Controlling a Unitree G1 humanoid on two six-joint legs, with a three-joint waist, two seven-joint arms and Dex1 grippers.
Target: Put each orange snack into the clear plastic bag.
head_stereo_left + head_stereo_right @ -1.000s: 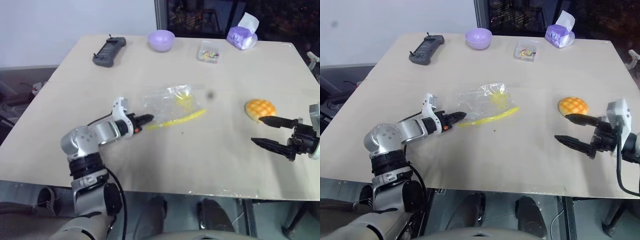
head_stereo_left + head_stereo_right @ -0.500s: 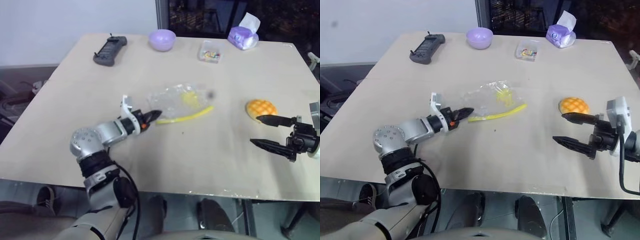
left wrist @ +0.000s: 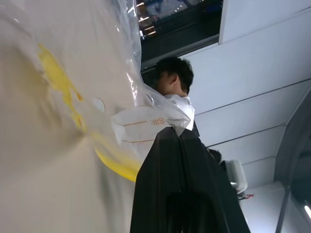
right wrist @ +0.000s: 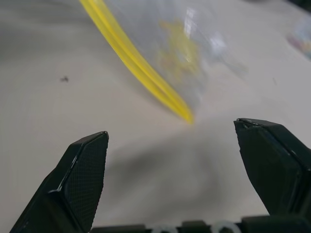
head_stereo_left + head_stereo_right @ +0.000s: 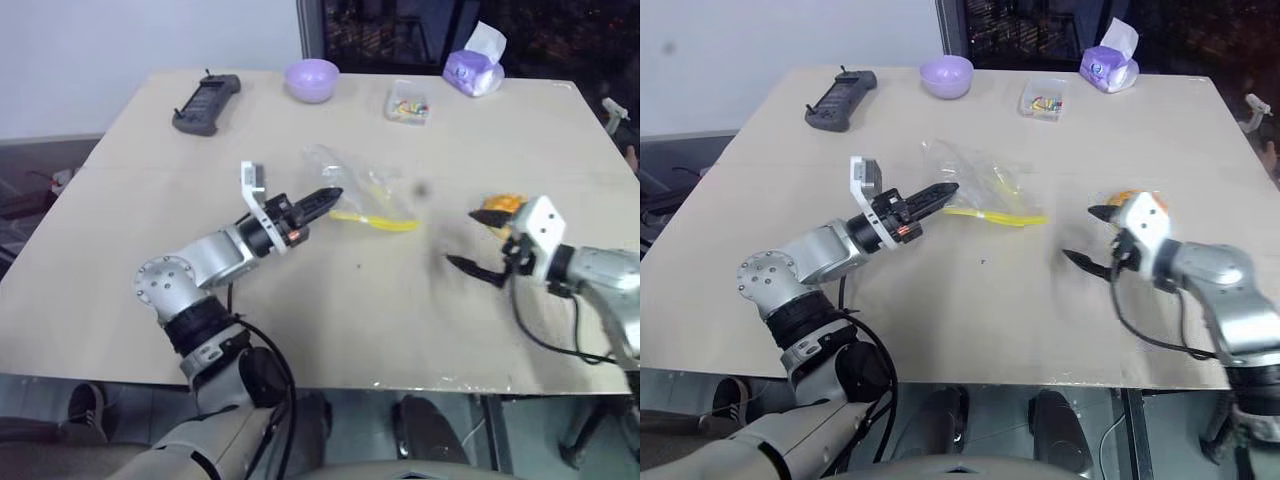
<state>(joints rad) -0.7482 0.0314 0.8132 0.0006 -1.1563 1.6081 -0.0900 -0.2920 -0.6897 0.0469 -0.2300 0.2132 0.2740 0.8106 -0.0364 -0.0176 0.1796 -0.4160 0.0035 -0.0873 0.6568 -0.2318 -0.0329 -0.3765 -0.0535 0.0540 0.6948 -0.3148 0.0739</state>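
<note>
Left gripper (image 5: 330, 196) is clamped on the clear plastic bag (image 5: 365, 190), mid-table (image 5: 300, 320). Right gripper (image 5: 475, 240) stands spread, empty. The orange snack (image 5: 500, 205) lies just behind it, toward the right edge.

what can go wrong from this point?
1. The left gripper pinches only one corner of the clear plastic bag; the yellow zip strip hangs shut-looking, so the mouth may not be open for loading.
2. The right gripper is open with its fingers toward the bag rather than around the orange snack beside it; it may sweep past and knock the snack away.
3. A thin corner pinch could slip.
</note>
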